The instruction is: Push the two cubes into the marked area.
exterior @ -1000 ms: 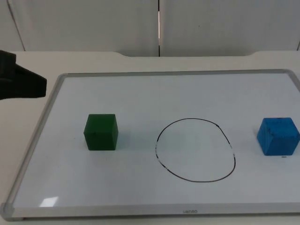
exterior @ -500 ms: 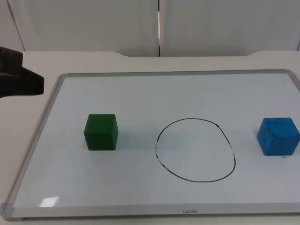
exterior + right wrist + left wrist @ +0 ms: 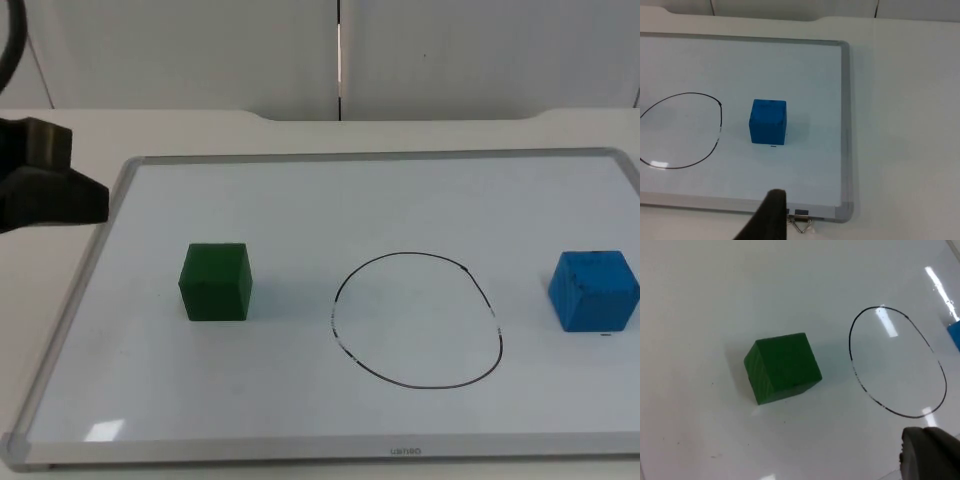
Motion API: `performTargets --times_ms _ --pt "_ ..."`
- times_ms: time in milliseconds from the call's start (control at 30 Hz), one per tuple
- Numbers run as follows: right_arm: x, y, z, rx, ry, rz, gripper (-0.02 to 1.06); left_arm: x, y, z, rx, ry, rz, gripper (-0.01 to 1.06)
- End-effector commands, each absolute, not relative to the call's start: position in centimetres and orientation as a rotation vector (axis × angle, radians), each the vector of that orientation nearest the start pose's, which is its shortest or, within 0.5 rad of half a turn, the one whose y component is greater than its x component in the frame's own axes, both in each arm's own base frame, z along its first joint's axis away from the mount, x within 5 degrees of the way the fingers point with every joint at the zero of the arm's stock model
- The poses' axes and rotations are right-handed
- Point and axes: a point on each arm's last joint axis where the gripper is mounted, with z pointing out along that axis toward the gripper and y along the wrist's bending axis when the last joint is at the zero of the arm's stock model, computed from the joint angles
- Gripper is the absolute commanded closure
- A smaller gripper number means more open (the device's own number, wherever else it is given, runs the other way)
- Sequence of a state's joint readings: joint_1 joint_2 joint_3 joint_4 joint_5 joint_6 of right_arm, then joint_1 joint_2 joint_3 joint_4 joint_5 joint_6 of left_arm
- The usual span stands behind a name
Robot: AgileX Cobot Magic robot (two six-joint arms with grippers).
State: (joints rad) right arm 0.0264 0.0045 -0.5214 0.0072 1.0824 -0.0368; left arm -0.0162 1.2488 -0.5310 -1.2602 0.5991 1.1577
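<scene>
- Top view: left gripper (image 3: 60, 195) hangs just off the whiteboard (image 3: 330, 157) at its left rim, with the green cube (image 3: 215, 281) ahead of the jaws and toward the board's middle, apart from them.
- Beyond the green cube on the same line, away from the jaws, lies the marked area (image 3: 417, 319), a hand-drawn black ring; so jaws, cube and ring stand roughly in a row, which favours a straight push from the left.
- Green cube sits outside the ring, near its left edge but not touching it.
- Left wrist view: green cube (image 3: 782, 368) ahead of the fingertip, ring (image 3: 897, 361) past it, untouched.
- Left jaw opening: cannot tell.
- Right wrist view: blue cube (image 3: 768, 121) ahead of the right gripper's fingertip (image 3: 771, 214), well apart, the ring (image 3: 681, 130) off to the cube's left.
- Blue cube (image 3: 593, 290) also outside the ring, on the side opposite the green one, near the board's right rim.
- Right jaw opening: cannot tell.
- Judged nearer arm per cube: left for green, right for blue, each pushing inward toward the ring.
- Neither cube inside yet; task looks barely begun.
</scene>
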Motion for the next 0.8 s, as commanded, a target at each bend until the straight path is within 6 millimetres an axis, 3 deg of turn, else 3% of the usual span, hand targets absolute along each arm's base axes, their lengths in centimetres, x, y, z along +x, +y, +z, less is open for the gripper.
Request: performTargets --times_ms 0,333,567,767 --pt "-0.7 0.0 28.0 -0.059 2.047 -0.003 -0.01 21.8 -5.1 21.0 0.201 2.360 -0.705 1.05" --pt "-0.7 0.0 28.0 -0.059 2.047 -0.003 -0.01 24.1 -6.3 19.0 0.212 2.437 -0.708 1.05" --pt "-0.7 0.0 28.0 -0.059 2.047 -0.003 -0.01 25.5 -6.7 16.1 0.167 2.513 -0.523 1.05" --pt "-0.7 0.0 28.0 -0.059 2.047 -0.003 -0.01 26.8 -6.9 15.1 0.130 2.541 -0.540 1.05"
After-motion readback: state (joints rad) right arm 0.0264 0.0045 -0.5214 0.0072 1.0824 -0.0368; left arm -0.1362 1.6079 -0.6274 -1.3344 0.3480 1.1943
